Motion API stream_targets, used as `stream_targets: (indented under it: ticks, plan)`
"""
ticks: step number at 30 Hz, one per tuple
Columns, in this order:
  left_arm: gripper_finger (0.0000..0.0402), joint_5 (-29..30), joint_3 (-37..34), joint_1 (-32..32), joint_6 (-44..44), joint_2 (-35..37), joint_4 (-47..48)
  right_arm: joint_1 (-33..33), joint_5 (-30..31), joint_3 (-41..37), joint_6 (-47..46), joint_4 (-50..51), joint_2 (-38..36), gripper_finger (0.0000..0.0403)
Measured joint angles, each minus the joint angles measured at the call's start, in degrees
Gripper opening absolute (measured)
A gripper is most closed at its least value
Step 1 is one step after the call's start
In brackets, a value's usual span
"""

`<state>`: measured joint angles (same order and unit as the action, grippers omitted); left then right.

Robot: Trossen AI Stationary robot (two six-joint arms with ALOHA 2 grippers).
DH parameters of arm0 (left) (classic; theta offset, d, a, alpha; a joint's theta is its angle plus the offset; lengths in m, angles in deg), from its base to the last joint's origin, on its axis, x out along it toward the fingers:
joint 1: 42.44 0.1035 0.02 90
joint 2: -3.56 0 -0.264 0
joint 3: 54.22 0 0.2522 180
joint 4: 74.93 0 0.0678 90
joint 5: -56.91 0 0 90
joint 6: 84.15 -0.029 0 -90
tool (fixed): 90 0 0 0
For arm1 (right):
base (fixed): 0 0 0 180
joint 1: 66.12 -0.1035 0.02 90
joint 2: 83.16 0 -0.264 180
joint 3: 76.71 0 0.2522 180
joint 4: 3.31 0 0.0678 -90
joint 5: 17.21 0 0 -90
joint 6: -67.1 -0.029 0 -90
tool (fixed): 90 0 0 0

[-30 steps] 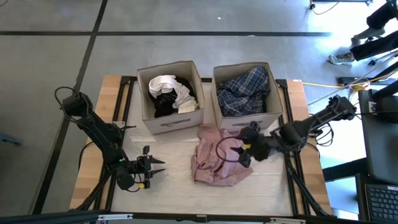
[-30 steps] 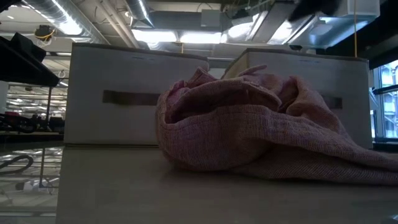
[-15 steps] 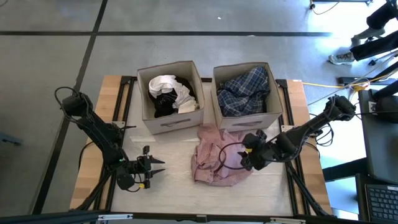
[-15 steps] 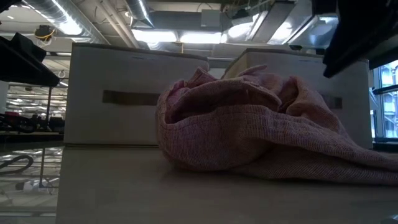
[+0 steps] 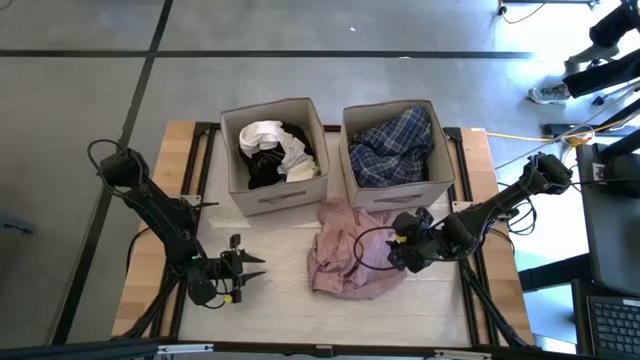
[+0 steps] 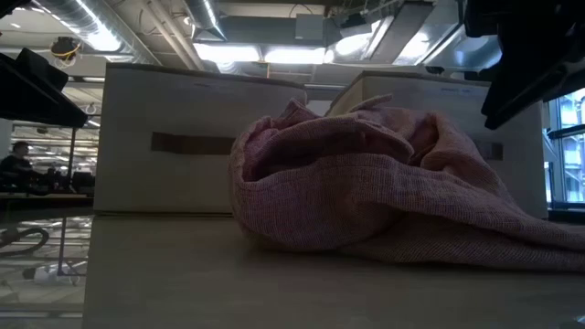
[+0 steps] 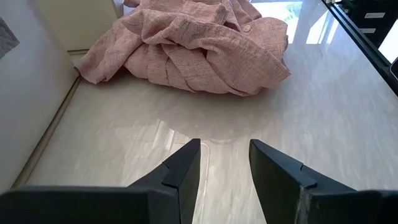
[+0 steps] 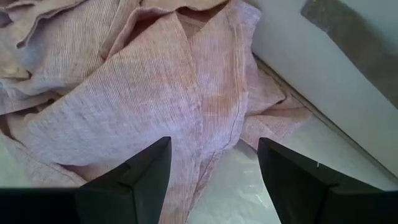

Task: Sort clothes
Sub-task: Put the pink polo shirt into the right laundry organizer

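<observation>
A crumpled dusty-pink garment (image 5: 350,255) lies on the table in front of the two beige boxes; it also shows in the low view (image 6: 384,196), the left wrist view (image 7: 193,43) and the right wrist view (image 8: 143,87). My right gripper (image 5: 400,250) hovers open just above the garment's right side, its fingers apart over the cloth (image 8: 211,168). My left gripper (image 5: 250,268) waits open near the table's front left, pointing toward the garment. White and black clothes (image 5: 272,150) fill the left box; a blue-plaid piece (image 5: 395,145) fills the right box.
The left beige box (image 5: 275,195) and right beige box (image 5: 398,190) stand side by side at the table's far middle, just behind the garment. Bare tabletop (image 5: 270,295) lies between my left gripper and the garment. A person's legs (image 5: 590,75) show beyond the table's far right.
My right gripper has moved from near the right box toward the table's near edge and down over the pink garment's right side, staying open. The garment has not moved.
</observation>
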<state>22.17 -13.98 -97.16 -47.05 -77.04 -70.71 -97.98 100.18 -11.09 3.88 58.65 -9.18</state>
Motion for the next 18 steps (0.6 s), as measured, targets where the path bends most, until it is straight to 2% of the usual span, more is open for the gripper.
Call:
stream_targets:
  ticks: [18]
  plan:
    - [0.0127,0.0,0.0,0.0,0.0,0.0,0.0,0.0,3.2,0.0,0.0,0.0,0.0,0.024]
